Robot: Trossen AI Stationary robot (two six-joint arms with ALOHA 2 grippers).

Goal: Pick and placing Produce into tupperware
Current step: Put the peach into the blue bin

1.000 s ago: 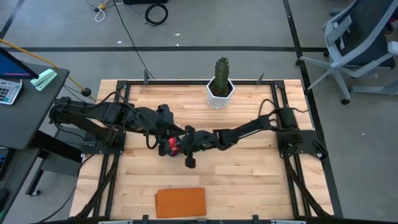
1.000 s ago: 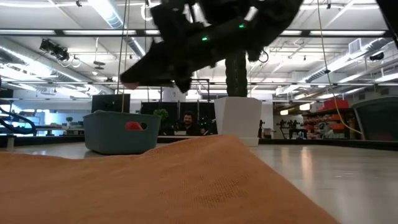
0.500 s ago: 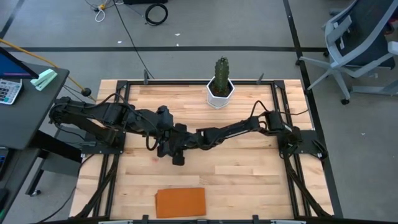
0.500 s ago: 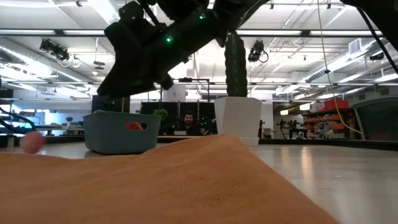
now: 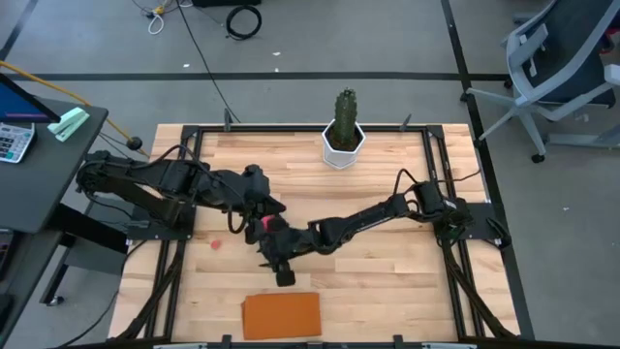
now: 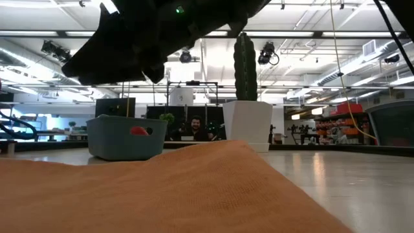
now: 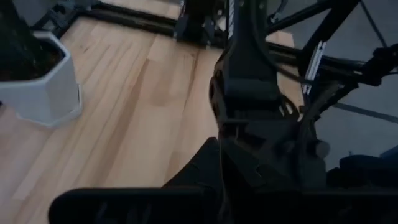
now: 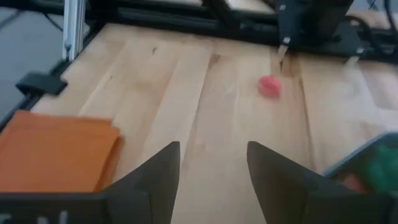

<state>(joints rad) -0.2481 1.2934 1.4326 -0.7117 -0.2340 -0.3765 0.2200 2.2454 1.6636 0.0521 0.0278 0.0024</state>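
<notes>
One loose pink piece of produce [image 5: 215, 242] lies on the bare surface [image 5: 387, 271] left of the tupperware [image 6: 116, 146] as you look down from above, apart from it and touching nothing. From where you sit it reads as a small round blob, so you get no clear long axis and no telling which way it points. The tupperware itself sits upright under the two arms and already holds a red piece [image 6: 138, 131]; the right wrist view shows something green in it too. Your left gripper [image 5: 257, 201] hangs over the tupperware's far side, and its fingers are together. Your right gripper [image 8: 213, 168] hangs just off the tupperware's near side, towards the folded orange cloth [image 5: 281, 315], fingers apart and holding nothing. The pink piece shows ahead of it in its wrist view, just right of the right fingertip and a little off centre, so I judge the right arm better placed for the pick.
</notes>
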